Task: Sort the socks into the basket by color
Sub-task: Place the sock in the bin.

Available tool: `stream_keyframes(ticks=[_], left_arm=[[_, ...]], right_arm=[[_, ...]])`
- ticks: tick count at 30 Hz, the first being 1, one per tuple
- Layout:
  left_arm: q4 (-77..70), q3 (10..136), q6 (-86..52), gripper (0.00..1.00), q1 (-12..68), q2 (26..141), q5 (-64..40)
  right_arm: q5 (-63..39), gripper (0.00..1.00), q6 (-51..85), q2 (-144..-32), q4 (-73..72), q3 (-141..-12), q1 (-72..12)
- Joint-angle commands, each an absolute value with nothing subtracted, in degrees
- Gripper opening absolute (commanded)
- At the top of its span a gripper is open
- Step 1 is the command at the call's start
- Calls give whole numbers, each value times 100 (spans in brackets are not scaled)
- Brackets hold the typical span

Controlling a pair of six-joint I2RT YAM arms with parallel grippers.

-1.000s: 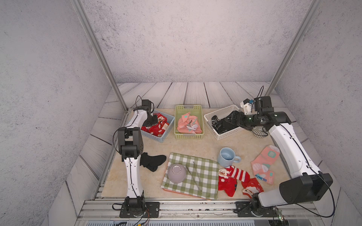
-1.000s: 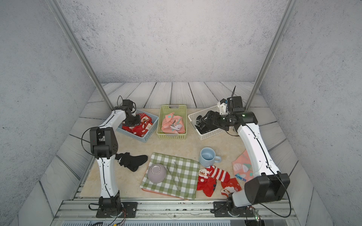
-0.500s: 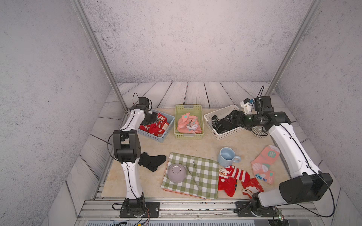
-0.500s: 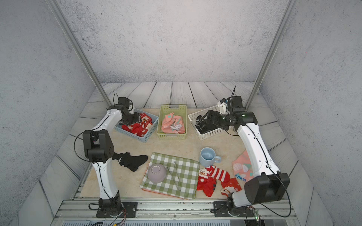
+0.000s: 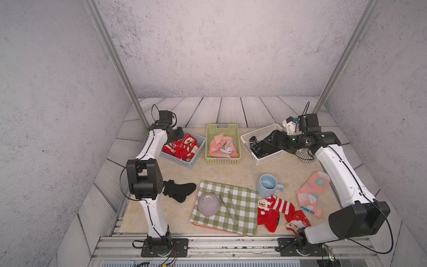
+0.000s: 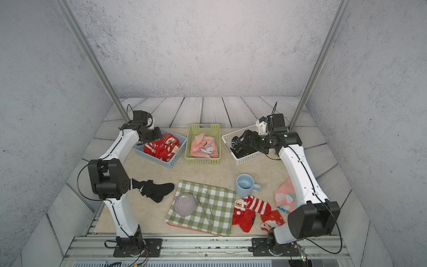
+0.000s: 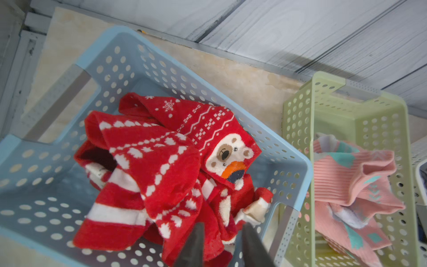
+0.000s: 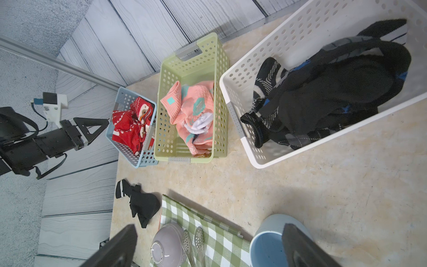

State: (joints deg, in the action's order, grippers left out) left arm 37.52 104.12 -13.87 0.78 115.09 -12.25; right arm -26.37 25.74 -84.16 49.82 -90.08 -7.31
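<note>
my left hand (image 7: 221, 227) narrow, empty, just above red Christmas socks (image 7: 161, 166) in far-left blue basket (image 7: 295, 157) | my right hand (image 8: 210, 227) wide over black socks (image 8: 323, 92) | risk: lifting sloppy I could snag the pile, drag one out

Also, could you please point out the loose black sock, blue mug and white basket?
loose black sock (image 5: 179, 190), a top view, middle.
blue mug (image 5: 265, 193), a top view, front wall.
white basket (image 8: 284, 41), right wrist view, perforated wall.

Pale-blue perforated plastic basket (image 5: 184, 163) left, green plastic basket (image 5: 223, 126) middle, white plastic basket (image 5: 261, 131) right; green-checked cloth (image 5: 242, 203) lies before them on the bench (image 5: 219, 171).
</note>
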Motion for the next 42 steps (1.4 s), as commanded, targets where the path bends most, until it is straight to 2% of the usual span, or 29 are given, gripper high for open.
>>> stream_keyframes(ticks=[1,5,13,19,26,30,42], left_arm=[[3754,10486,-1503,24,-42,11915,-1160],[3717,10402,-1591,26,-113,12120,-938],[3753,10285,-1586,36,-176,12392,-1085],[3111,9799,-1633,55,-193,11994,-1556],[2918,9826,-1608,67,-193,11393,-1744],[2740,9691,-1556,100,-193,10958,-1815],[2682,9334,-1509,100,-36,9719,-2198]], right_arm=[[-2659,99,2610,-8480,4936,-8906,-707],[-2633,99,2579,-8542,5031,-8955,-705],[-2541,99,2575,-8522,5045,-8886,-710],[-2566,99,2580,-8569,5026,-8956,-711],[-2595,99,2576,-8646,5012,-8995,-706],[-2575,99,2555,-8686,5030,-9025,-710],[-2102,99,2556,-8698,5776,-8905,-706]])
